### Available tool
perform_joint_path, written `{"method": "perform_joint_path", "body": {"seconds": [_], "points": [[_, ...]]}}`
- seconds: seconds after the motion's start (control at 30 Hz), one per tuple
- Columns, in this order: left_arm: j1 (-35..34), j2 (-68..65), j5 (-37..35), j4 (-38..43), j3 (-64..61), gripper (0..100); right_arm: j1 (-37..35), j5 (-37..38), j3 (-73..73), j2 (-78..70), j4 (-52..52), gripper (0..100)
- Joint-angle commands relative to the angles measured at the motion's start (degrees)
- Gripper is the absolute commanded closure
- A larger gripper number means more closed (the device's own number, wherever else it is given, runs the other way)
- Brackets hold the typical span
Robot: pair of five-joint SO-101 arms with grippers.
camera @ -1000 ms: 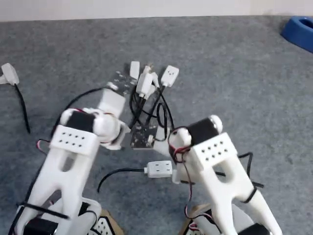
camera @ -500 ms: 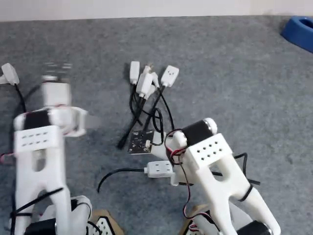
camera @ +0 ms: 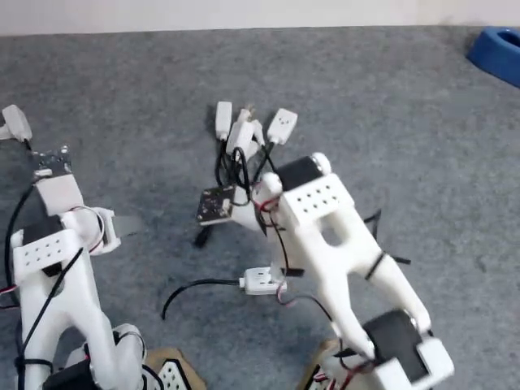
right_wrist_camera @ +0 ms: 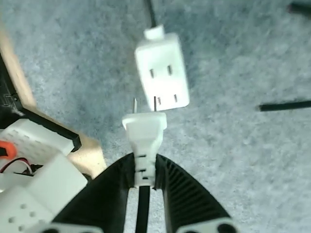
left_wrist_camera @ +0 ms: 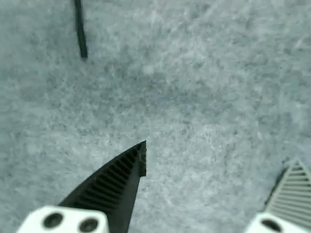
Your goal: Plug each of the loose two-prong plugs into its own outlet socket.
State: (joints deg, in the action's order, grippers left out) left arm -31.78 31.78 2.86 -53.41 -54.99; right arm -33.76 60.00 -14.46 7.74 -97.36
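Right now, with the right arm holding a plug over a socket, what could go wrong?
1. The plug sits at the socket's edge with one prong off it, so pushing now could miss the slots.
2. The socket lies loose on the carpet, and the left gripper is open over bare carpet elsewhere. Nothing braces the socket, so it may slide.
3. Cords bunch beside the right arm and could get dragged.
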Motion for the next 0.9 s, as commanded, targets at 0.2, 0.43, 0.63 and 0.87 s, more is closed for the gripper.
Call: {"method": "perform_joint_path", "body": {"seconds": [0.2, 0.43, 0.63, 0.87], "points": [[2.15, -0.04, -0.35, 5.36, -2.95, 59, -2.95, -1.58, 9.54, -7.78, -3.82, 99.2], [2.24, -0.13, -0.35, 5.63, -2.95, 59, -2.51, -3.16, 9.71, -9.8, -3.91, 99.2], [3.21, -0.13, -0.35, 5.63, -2.95, 59, 1.01, -4.13, 9.98, -9.8, -3.91, 99.2], [12.88, 0.4, -0.26, 4.48, 0.57, 59, 0.48, -25.05, 25.45, -9.63, -3.82, 99.2]]}}
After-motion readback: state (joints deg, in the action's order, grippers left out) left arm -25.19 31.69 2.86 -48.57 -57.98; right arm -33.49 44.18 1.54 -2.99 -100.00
